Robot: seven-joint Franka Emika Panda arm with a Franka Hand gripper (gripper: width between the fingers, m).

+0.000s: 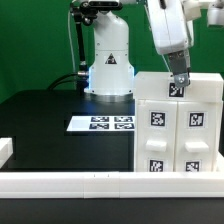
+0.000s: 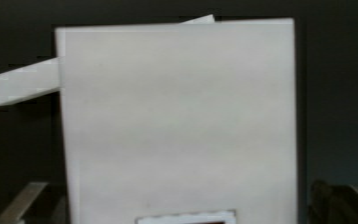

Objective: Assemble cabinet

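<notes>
The cabinet is a tall white box with tagged blocks on its front. It stands at the exterior view's right, against the front rail. My gripper is tilted down onto its top edge, just above a small tag. In the wrist view the cabinet's flat white face fills the frame between my two dark fingers, which stand wide apart at either side of it. A wide dark gap shows at each side, and the gripper is part open above the cabinet.
The marker board lies on the black table in front of the arm's base. A long low white rail runs along the front edge, with a short end piece at the left. Tilted white edges show behind the cabinet in the wrist view.
</notes>
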